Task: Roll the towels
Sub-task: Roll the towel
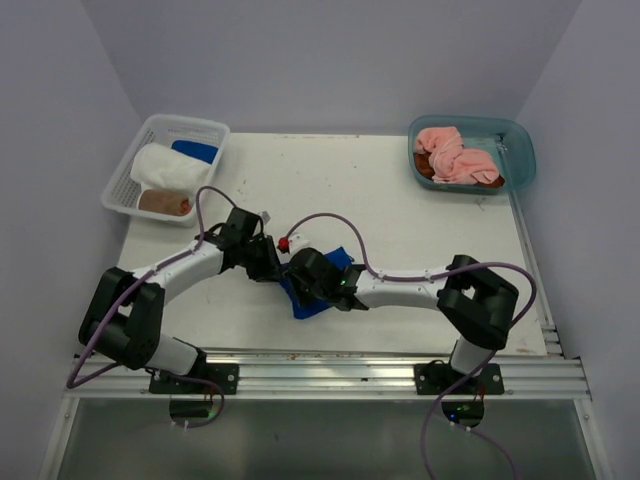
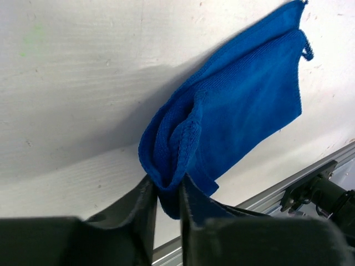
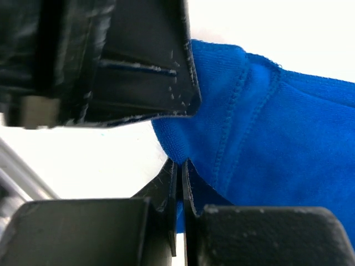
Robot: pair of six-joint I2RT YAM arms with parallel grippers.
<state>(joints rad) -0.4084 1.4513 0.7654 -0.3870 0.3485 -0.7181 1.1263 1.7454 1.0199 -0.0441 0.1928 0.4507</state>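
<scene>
Landmark: the aluminium rail (image 1: 330, 365) along the near table edge; everything below is placed against it.
Blue towel (image 1: 303, 305): on the table just beyond the rail, about midway along it, mostly hidden under the two wrists.
Left gripper (image 2: 166, 191): fingers pressed in on a bunched fold at the towel's end, cloth bulging up between them.
Right gripper (image 3: 178, 169): fingers almost closed, pinching the stitched hem at a corner, with the left gripper's finger just beside it.
Long axis: skewed to the rail, not parallel. From the left wrist, the towel (image 2: 249, 105) runs away from the pinched end to a far corner with a small hanging loop, lying in doubled layers.
Risk, collision: both grippers hold the same end, nearly touching, so any turn to start the roll could knock one against the other.
Risk, slack roll: if only the top layer is held, I expect the lower layer to trail and the roll to open.
Risk, cone: with the axis skewed, the roll could wind unevenly.
Elsewhere: the mesh basket (image 1: 130, 170) holds rolled towels beyond the rail's left end, and the teal tub (image 1: 520, 150) holds pink towels (image 1: 455, 155) beyond its right end.
</scene>
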